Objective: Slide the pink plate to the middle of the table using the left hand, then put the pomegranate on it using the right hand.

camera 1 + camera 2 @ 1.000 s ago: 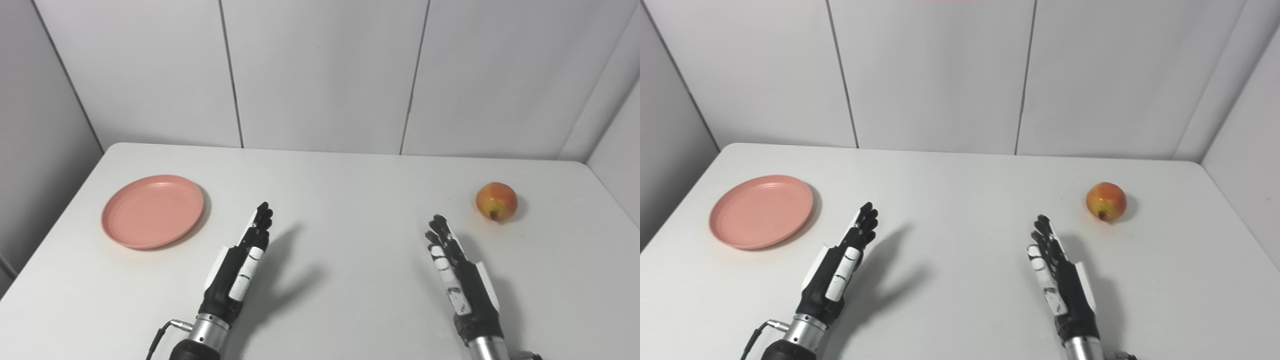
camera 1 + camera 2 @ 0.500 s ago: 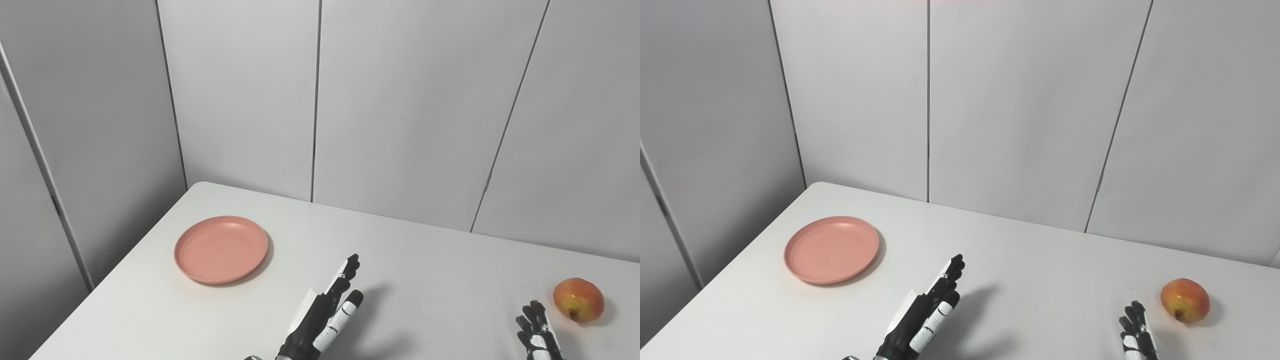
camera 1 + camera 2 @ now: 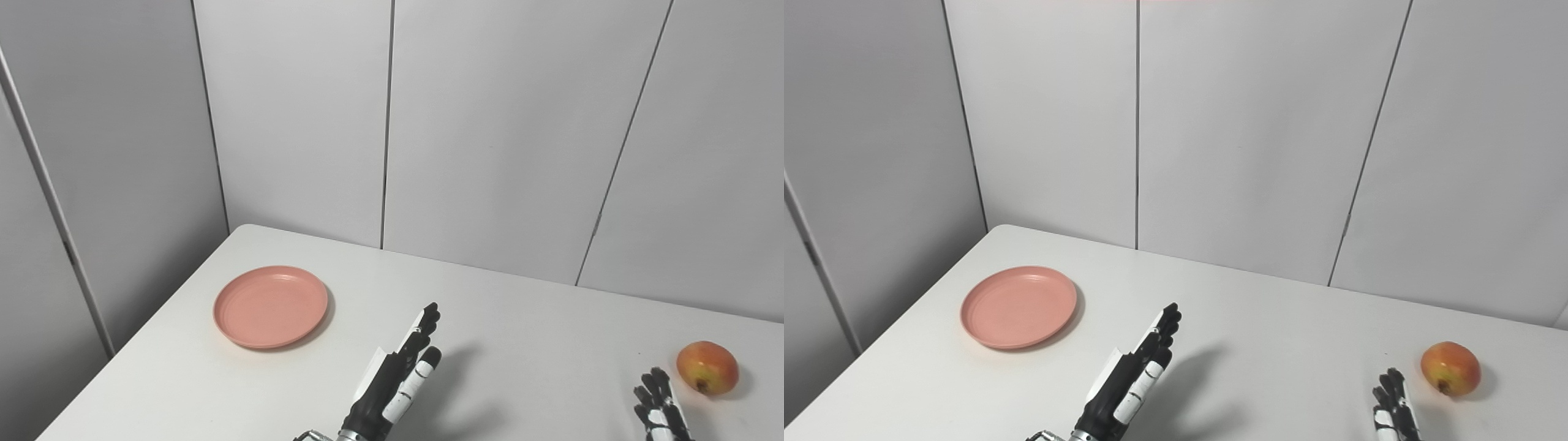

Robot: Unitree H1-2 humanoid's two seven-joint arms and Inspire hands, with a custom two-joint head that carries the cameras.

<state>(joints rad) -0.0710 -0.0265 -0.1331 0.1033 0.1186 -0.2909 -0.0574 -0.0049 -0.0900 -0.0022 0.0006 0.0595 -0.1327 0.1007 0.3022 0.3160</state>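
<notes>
- Over the last second the whole view has been swinging up and to the left. That is the head turning, not the things moving, so the walls are now filling most of the picture and the near edge of the counter (image 3: 520,318) is cut off.
- Since half a second ago almost nothing is changing; the left hand (image 3: 398,380) is staying raised over the counter's near middle, fingers straight and a little apart, thumb out, holding nothing.
- The pink plate (image 3: 270,305) is lying flat toward the left side of the counter, well apart from the left hand and not yet touched, so the slide is not yet begun.
- The turn of the head is putting the plate nearer the centre of view, which I judge is preparing the reach for it.
- The right hand (image 3: 1391,404) is showing only its fingertips at the bottom edge; they are pointing up and slightly spread, with nothing between them, but the rest is out of view.
- The pomegranate (image 3: 1450,368) is resting on the counter at the far right, just beyond those fingertips and not touching them.
- Nothing is lying between the left hand and the plate, nor across the middle where the plate should be going.
- Grey wall panels (image 3: 490,122) are standing close behind the counter.
</notes>
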